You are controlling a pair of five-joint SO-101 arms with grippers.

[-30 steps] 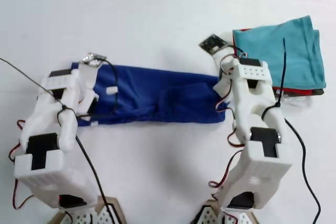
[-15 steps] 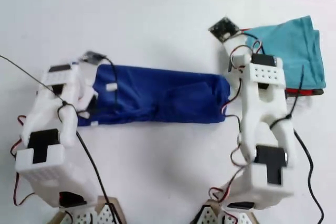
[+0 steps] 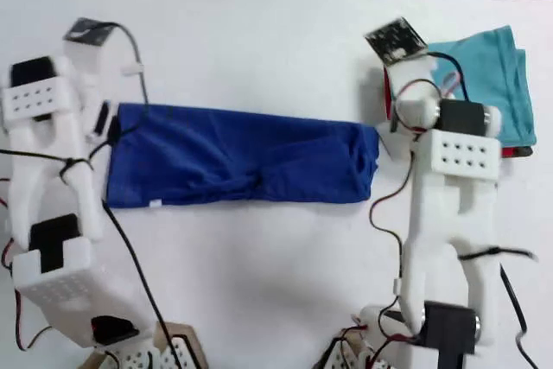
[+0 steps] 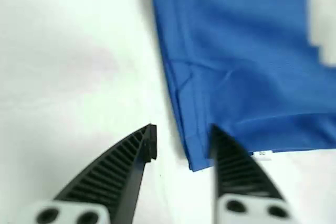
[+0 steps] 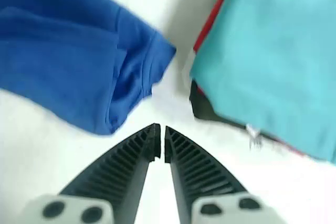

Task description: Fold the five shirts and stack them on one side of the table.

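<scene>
Tabletop: white, and it carries both arms and all the clothing.
Blue shirt: lies flat as a long folded strip across the middle of the tabletop, running from beside the left arm to beside the right arm. Soft creases gather near its centre. A small white tag shows at its near-left corner.
Stack: sits by the right edge of the tabletop, towards the far corner. A folded teal shirt is on top, with a red shirt and a black shirt showing as thin edges beneath it.
Gap: the blue shirt's right end lies just beside the stack without touching it, with a slim band of bare tabletop between them.
Left gripper: its jaws stand wide apart and hold nothing. One fingertip is over bare tabletop and the other over the blue shirt's left end, near the tagged corner.
Right gripper: its jaws are drawn almost together, with only a sliver of white between them, and they grip nothing. It points at the bare band between the blue shirt's end and the stack.
Left arm: stands along the left edge of the tabletop.
Right arm: rises from the near edge, just short of the stack.
</scene>
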